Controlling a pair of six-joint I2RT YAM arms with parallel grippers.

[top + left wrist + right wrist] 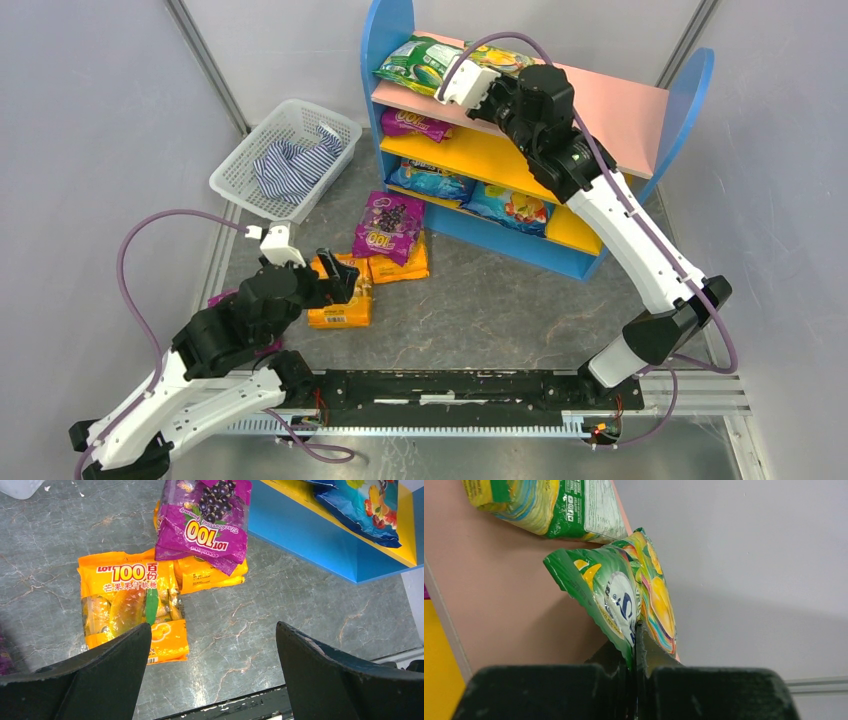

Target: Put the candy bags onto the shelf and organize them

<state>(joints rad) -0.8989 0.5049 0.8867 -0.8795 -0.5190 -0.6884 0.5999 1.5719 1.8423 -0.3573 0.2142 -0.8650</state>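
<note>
Over the shelf's pink top board (610, 115), my right gripper (497, 72) is shut on the edge of a green-yellow candy bag (624, 595), which hangs tilted just above the board. Another green bag (420, 62) lies on that board beside it. A purple bag (412, 123) rests on the yellow middle board. On the table lie a purple "100" bag (205, 525) and two orange bags (127, 600) (210, 575). My left gripper (212, 627) hovers open above the nearer orange bag, with nothing between its fingers.
Blue snack bags (505, 205) fill the shelf's lowest tier. A white mesh basket (240, 160) holding a blue-white striped cloth (295, 165) stands left of the shelf. Something purple (215, 297) shows partly under my left arm. A black rail (450, 385) runs along the near edge.
</note>
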